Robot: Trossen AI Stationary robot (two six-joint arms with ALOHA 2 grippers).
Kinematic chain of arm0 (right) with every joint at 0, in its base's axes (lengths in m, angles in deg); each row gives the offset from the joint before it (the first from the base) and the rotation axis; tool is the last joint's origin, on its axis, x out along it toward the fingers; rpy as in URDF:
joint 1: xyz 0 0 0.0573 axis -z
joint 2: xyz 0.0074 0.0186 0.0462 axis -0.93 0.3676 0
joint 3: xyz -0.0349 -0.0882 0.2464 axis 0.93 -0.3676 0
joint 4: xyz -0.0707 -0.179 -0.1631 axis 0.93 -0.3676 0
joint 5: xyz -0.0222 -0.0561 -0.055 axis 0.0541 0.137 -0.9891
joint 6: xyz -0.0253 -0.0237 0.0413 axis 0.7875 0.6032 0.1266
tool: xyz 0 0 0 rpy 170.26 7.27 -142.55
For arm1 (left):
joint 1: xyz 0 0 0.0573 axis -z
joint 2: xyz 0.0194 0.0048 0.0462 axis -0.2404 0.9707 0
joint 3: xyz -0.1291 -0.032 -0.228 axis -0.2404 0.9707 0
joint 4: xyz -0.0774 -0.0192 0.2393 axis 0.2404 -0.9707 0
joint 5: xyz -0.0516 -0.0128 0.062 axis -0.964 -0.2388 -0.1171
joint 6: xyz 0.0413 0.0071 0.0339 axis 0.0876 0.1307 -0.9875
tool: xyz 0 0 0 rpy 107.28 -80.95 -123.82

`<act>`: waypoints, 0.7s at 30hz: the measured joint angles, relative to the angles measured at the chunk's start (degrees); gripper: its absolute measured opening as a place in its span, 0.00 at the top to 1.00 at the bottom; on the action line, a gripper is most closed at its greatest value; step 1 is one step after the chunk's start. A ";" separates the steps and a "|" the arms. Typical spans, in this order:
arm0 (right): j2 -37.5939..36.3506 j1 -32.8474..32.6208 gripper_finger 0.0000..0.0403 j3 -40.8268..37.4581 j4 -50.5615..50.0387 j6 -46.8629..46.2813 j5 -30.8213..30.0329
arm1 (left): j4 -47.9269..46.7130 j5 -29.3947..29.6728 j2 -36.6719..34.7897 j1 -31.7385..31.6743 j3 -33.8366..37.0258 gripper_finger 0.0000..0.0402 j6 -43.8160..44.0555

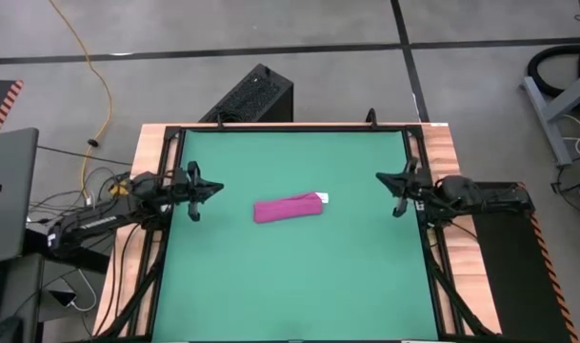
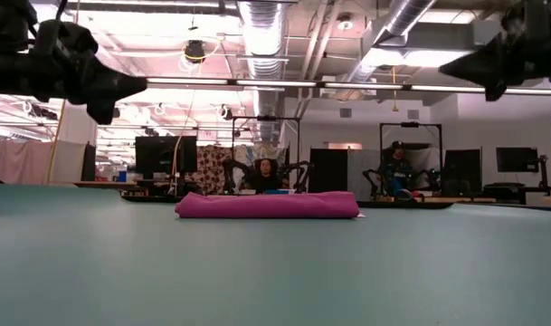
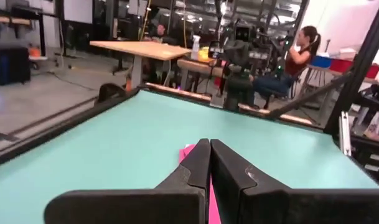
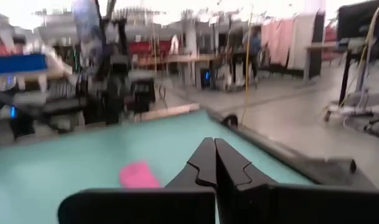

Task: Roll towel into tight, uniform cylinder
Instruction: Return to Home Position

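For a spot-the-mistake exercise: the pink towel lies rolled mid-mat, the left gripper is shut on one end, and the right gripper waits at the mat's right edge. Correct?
No. The high view shows the left gripper at the left edge of the green mat, apart from the towel, holding nothing. The rest stands: towel rolled mid-mat, right gripper at the right edge.

Cylinder [image 2: 268, 205] lying flat on mat [image 2: 275, 272]. Left gripper [image 2: 135, 88] hanging high, well left of cylinder; right gripper [image 2: 451, 66] hanging high, well right of it. People sitting far behind cylinder.
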 joint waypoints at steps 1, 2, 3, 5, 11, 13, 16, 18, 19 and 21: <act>0.01 -0.29 0.98 -0.02 -1.85 -0.27 0.12 | -0.45 -0.22 -0.53 0.00 0.01 1.00 0.54; -0.01 -0.71 0.98 -0.43 -2.94 -0.63 0.12 | -1.18 -1.07 -1.20 0.00 0.01 1.00 0.88; -0.01 -1.15 0.98 -1.52 -2.92 -1.10 0.10 | -1.65 -1.96 -1.66 0.00 0.01 1.00 1.02; -0.08 -1.95 0.98 -4.86 -2.03 -1.47 0.01 | -1.86 -3.05 -2.27 0.04 0.03 1.00 0.82; 3.44 -2.01 0.98 -7.41 7.69 2.96 0.94 | -1.94 -1.12 -2.12 0.04 0.05 1.00 0.27; 3.66 -1.58 0.97 -7.41 7.61 2.69 -0.07 | -1.94 -0.48 -2.07 0.07 0.07 1.00 0.01; 3.83 -0.82 0.96 -7.41 5.84 -2.26 -0.51 | -2.35 1.91 -2.07 0.05 0.07 1.00 -0.55; 3.83 -0.66 0.94 -7.41 5.50 -7.23 -0.32 | -4.59 2.74 -2.09 0.05 0.09 1.00 -0.21; 3.81 -0.65 0.93 -7.39 5.31 -8.99 -0.12 | -5.74 3.01 -2.06 0.04 0.09 1.00 -0.20; 3.83 -0.65 0.91 -7.39 5.25 -10.65 -0.10 | -5.41 4.25 -1.69 0.07 0.09 1.00 -0.27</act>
